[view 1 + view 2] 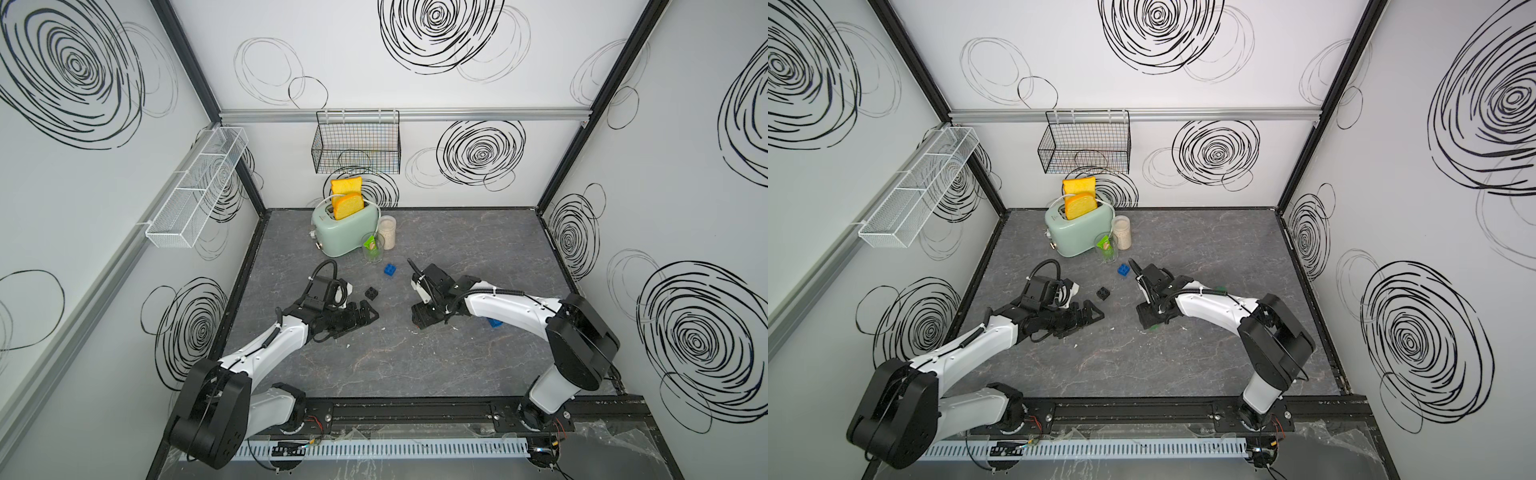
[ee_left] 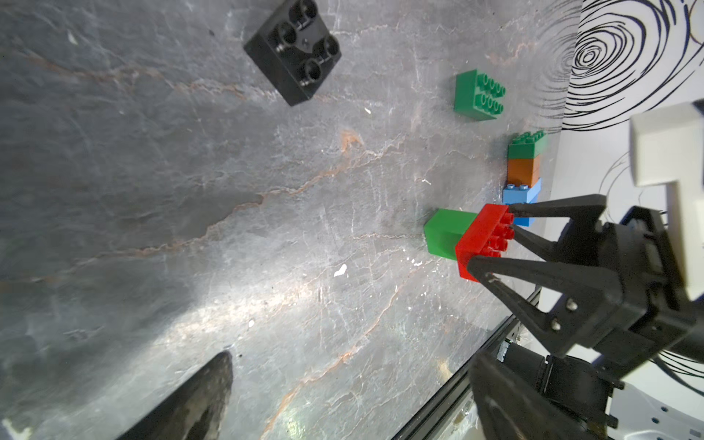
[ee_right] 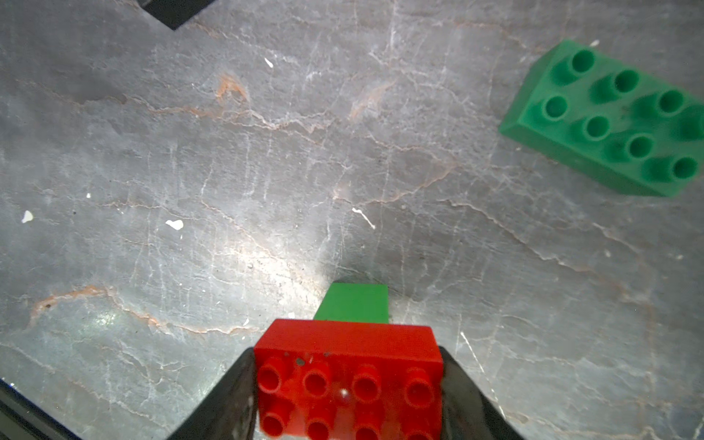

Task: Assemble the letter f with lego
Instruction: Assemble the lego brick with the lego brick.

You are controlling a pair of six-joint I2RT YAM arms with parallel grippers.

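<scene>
**Table** (image 1: 415, 365): grey, veined stone pattern.

**Left arm** (image 1: 270, 345): we record it reaching from the front rail toward the middle, wrist bent low. The left gripper (image 1: 365, 312) lies nearly level and points at the centre. Its fingers are spread wide with nothing between them.

**Right arm** (image 1: 511, 307): elbow raised near the right wall, forearm running inward. The right gripper (image 2: 491, 238) points down, fingers clamped on the short ends of the red brick (image 3: 348, 343).

**White mesh basket** (image 1: 195, 187): hung on the left wall, three compartments.

**Black wire basket** (image 1: 356, 143): hung on the back wall.

**Toaster** (image 1: 345, 237): mint green, at the back of the table, with two bread slices (image 1: 348, 205) upright in its slots.

**Jar** (image 1: 387, 232): pale filling, just beside the toaster.

**Glass** (image 1: 372, 248): just beside the jar, with a green packet inside.

**Brick column** (image 2: 525, 171): green over orange over light blue, near the right wall.

**Red brick**: oblong, studs facing the wrist, long axis spanning finger to finger. It is pressed onto a green brick (image 3: 356, 303) beneath. We cannot tell whether that one touches the table.

**Loose green brick** (image 3: 609, 122): oblong, studs up, well apart from the held pair.

**Black brick** (image 2: 293, 49): square, studs up, just beyond the left fingertips.

**Blue brick** (image 1: 390, 270): square, studs up, near the glass.
</scene>
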